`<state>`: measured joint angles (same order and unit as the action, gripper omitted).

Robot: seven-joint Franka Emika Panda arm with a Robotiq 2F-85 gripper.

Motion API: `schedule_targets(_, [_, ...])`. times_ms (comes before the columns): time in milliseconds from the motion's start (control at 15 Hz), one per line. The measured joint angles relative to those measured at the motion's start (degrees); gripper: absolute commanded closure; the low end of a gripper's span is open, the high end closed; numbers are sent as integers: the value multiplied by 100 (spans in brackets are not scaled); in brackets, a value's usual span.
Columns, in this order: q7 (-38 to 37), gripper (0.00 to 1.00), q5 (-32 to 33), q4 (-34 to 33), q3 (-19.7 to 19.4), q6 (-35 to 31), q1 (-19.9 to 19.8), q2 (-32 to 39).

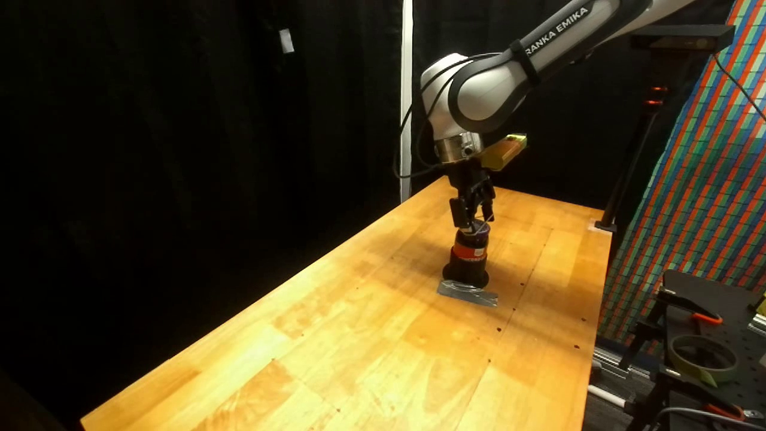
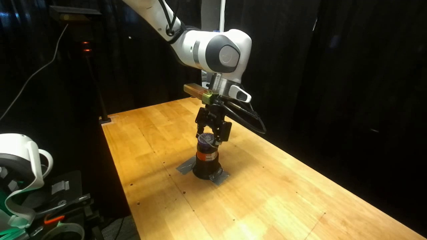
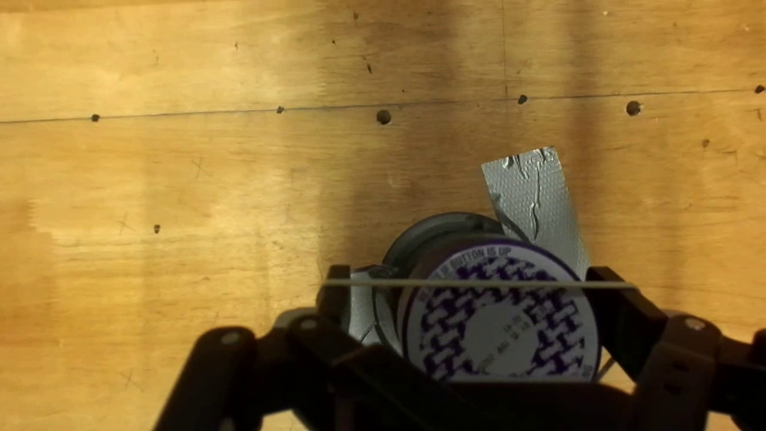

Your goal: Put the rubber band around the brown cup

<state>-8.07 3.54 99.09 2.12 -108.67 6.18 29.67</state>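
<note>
The brown cup [image 1: 470, 254] stands upright on the table, dark with an orange-red stripe; it also shows in an exterior view [image 2: 207, 156]. Its round purple and white top [image 3: 502, 338] faces up in the wrist view. My gripper [image 3: 473, 285] is open, its fingers apart on either side of the cup's top; it is seen in both exterior views [image 1: 477, 222] [image 2: 208, 138]. The rubber band [image 3: 455, 283] is stretched between the two fingertips and crosses over the cup's top in the wrist view. The band's rear part is mostly hidden by the gripper.
The cup sits in a dark flared base [image 2: 202, 173] fixed to the wooden table [image 1: 371, 359] with grey tape [image 1: 468, 293]. More tape [image 3: 535, 203] shows in the wrist view. A black stand [image 2: 104, 120] is at the table's far corner. A side cart [image 1: 706, 311] holds a tape roll.
</note>
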Motion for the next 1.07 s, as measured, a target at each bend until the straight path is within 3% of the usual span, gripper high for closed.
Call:
schedule_targets(267, [0, 0, -9, 420, 1, -374, 1, -167])
schedule_targets(733, [-302, 0, 25, 1372, 0, -1876, 32, -561])
schedule_targets(1067, [-346, 0, 43, 1796, -24, -2121, 32, -932])
